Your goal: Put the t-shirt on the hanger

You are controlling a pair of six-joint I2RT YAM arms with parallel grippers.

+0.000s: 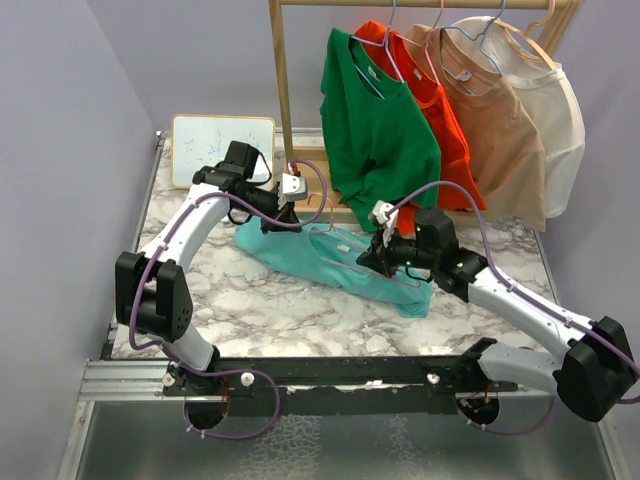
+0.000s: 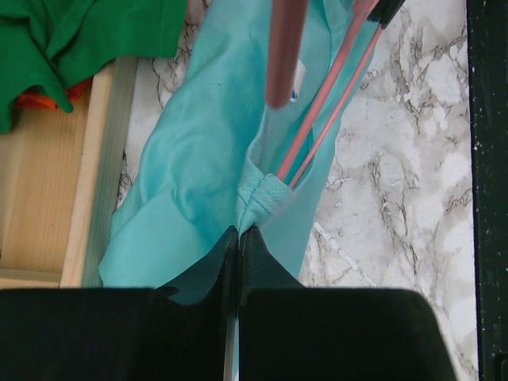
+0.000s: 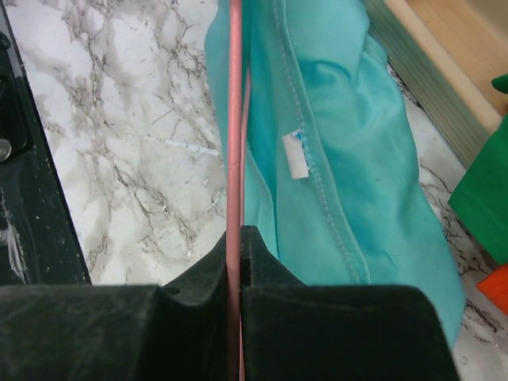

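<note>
The teal t-shirt (image 1: pixel 330 260) lies crumpled on the marble table in front of the rack. Its white neck tag (image 3: pixel 295 155) shows in the right wrist view. My left gripper (image 1: pixel 284 215) is shut on a fold of the t-shirt's neckband. The thin pink wire hanger (image 3: pixel 235 127) runs along and partly into the cloth; two of its wires (image 2: pixel 321 119) show in the left wrist view. My right gripper (image 1: pixel 372 262) is shut on one hanger wire at the shirt's near right side.
A wooden rack (image 1: pixel 283 90) stands at the back with a dark green shirt (image 1: pixel 375 130), an orange-red one (image 1: pixel 445 130), a tan one and a cream one on wire hangers. A small whiteboard (image 1: pixel 220 148) leans at the back left. The rack's wooden base (image 2: pixel 55 198) lies close beside the t-shirt.
</note>
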